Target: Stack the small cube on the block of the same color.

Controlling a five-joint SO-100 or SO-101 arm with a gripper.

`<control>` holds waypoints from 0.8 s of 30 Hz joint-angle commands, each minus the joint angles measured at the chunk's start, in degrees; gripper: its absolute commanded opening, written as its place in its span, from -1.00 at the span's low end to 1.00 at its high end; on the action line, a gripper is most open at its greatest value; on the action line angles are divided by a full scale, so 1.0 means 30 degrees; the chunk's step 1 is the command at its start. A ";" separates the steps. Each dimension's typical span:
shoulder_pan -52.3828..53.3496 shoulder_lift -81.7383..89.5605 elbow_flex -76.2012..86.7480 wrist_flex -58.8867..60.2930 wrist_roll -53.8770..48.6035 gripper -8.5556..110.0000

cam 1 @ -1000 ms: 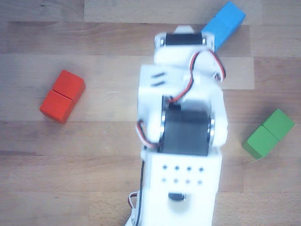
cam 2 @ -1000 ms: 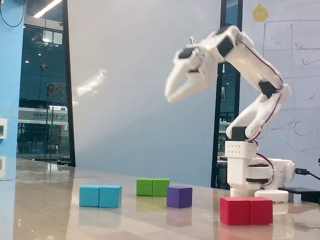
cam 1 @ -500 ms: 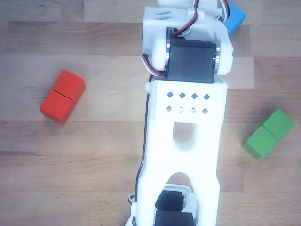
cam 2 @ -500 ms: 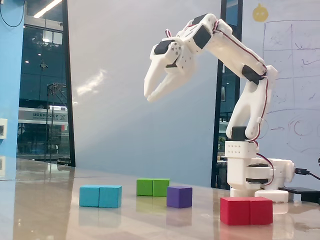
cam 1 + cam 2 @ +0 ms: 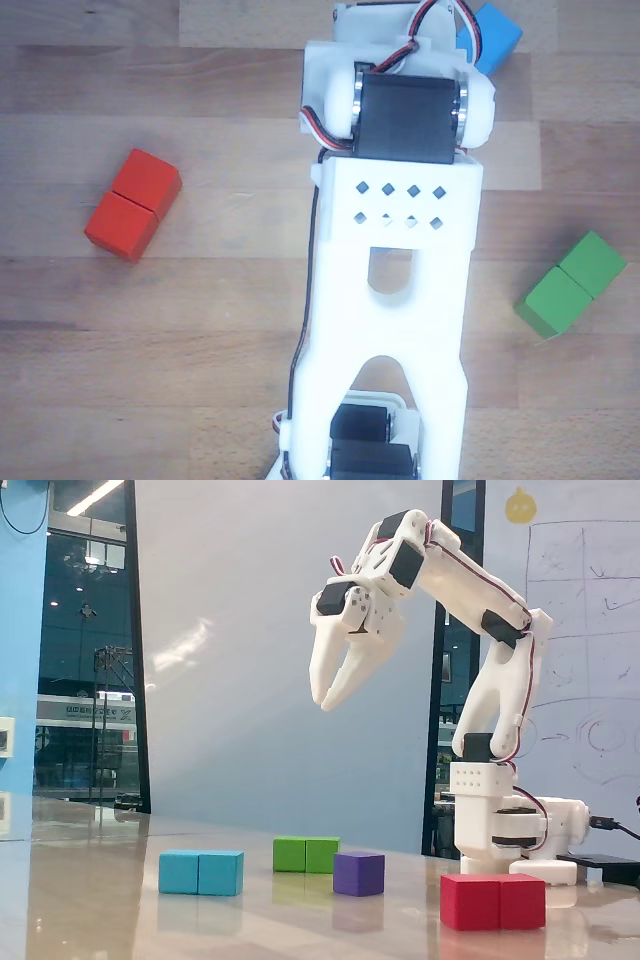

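Nearest the fixed camera we recorded one red oblong block (image 5: 493,901) with a seam across its middle, resting on the glossy wooden table (image 5: 100,900). Behind it, towards the left of that view, stood the small dark violet-blue cube (image 5: 359,873), matte and sharp-edged, alone on the tabletop; just beside it, farther back, a green oblong block (image 5: 306,855); well to its left, the light sky-blue oblong block (image 5: 201,872), likewise seamed, nothing on top. We logged the white two-finger claw (image 5: 334,698) raised high above the blocks, fingers closed, holding nothing. From the other view, the white arm (image 5: 395,300) covered mid-table; only a corner of the sky-blue block showed. We judged the stacking not yet begun: grasp, carry and placement all remained.
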 commanded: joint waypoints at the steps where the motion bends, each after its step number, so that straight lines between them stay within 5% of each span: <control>1: -0.0117 0.0205 -0.0205 0.0117 0.0117 -0.84; 24: -0.0703 0.0234 -0.0410 -0.0088 -0.0059 -0.84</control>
